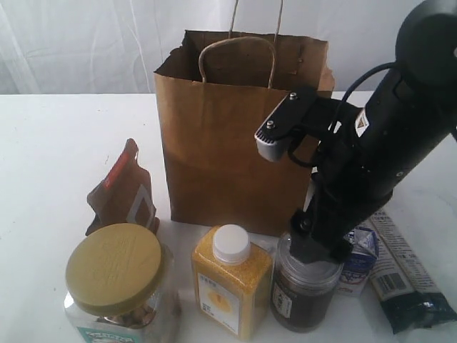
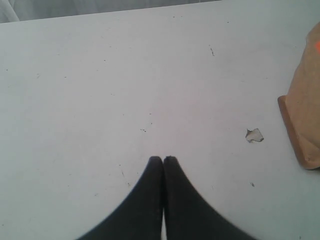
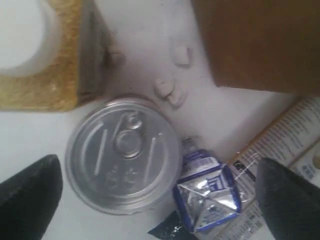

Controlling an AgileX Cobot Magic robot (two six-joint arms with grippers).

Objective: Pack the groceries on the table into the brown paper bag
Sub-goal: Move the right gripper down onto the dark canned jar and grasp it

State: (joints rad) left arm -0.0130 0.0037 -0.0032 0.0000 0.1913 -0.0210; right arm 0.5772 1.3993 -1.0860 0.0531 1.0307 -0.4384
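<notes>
**Groceries, 6 items, all on the table (image 1: 57,157), none seen inside the bag.**
- Dark pull-tab can (image 1: 303,289): upright, front row, directly beneath the right gripper (image 3: 157,170).
- Small blue-white carton (image 1: 359,261): just beside the can, on its right.
- Long dark-blue-and-cream packet (image 1: 403,275): lying flat, right of the carton.
- Yellow white-capped bottle (image 1: 232,289): upright, just left of the can.
- Clear jar with olive-gold lid (image 1: 118,286): front left.
- Brown-red pouch (image 1: 121,193): standing behind the jar, near the bag's left side.

**Brown paper bag (image 1: 214,157):** upright behind the row, mouth open, handles up; its interior is not visible.

**Right gripper:** spread wide above the can and carton, gripping nothing.

**Left gripper (image 2: 163,160):** fingertips pressed together, empty, over bare tabletop.

**Progress, as judged:** 0 of 6 packed; the can looks like the first pick, with 5 to follow.
</notes>
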